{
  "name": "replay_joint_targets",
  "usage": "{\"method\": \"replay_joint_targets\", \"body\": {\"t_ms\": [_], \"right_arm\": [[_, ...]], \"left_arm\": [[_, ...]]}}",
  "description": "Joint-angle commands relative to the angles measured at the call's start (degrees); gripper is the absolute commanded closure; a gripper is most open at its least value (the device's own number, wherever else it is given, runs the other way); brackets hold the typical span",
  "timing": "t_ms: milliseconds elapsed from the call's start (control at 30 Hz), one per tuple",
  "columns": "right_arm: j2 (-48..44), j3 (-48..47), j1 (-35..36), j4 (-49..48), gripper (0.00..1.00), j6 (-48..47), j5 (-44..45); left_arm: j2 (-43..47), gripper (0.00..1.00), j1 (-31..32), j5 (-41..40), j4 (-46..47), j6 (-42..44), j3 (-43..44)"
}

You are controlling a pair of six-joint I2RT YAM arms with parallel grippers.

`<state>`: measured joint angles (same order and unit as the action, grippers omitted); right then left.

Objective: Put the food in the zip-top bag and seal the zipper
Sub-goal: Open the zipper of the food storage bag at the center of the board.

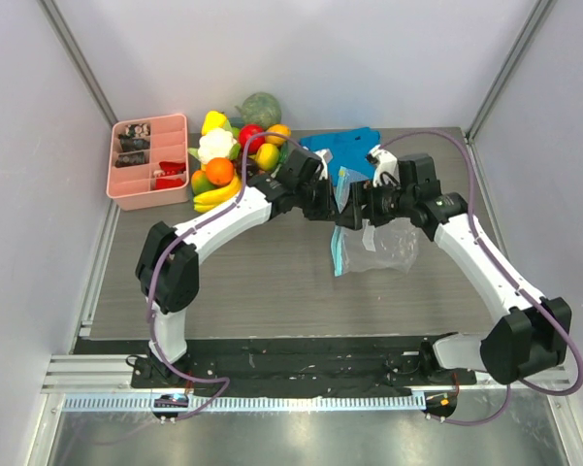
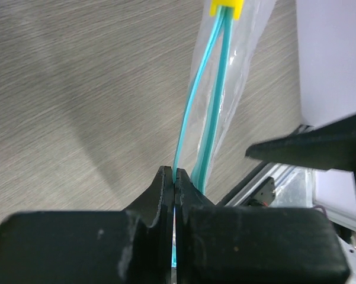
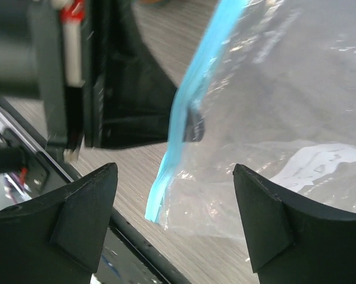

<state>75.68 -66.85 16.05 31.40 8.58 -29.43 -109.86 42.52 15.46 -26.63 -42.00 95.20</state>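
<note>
Pinching the zipper between tightly pressed fingers, my left gripper holds the zip-top bag up over the middle of the tabletop, a little toward the far edge, with the clear plastic hanging below. My right gripper faces it with fingers spread wide, the bag's teal edge showing in the gap between them. The food sits heaped near the far-left corner, just beside a pink tray.
</note>
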Motion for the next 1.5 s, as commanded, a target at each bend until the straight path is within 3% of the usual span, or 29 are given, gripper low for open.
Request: {"method": "replay_joint_targets", "body": {"t_ms": [0,333,700,967,1200,1467], "right_arm": [[-2.2,2.59,3.28,-0.9,0.17,-6.9,3.75],[1.4,-0.3,4.51,-0.2,0.29,-8.32,9.83],[-1.32,-4.78,4.51,4.46,0.44,-10.34,11.94],[-0.45,-6.71,4.51,4.99,0.44,-9.81,10.01],[0.52,-9.0,4.42,8.24,0.31,-12.79,8.69],[2.72,-9.44,4.34,9.56,0.31,-13.68,5.18]], "left_arm": [[3.6,1.0,-0.95,4.74,4.74,-2.99,-0.62],[5.8,1.0,-1.74,13.0,10.36,-7.3,-3.52],[7.56,1.0,-2.27,13.01,6.51,-3.97,-4.93],[8.0,1.0,-2.27,13.1,5.98,-3.09,-5.37],[8.09,1.0,-2.27,13.28,6.07,-2.56,-6.34],[8.17,1.0,-2.27,13.28,6.59,-3.0,-5.81]]}}
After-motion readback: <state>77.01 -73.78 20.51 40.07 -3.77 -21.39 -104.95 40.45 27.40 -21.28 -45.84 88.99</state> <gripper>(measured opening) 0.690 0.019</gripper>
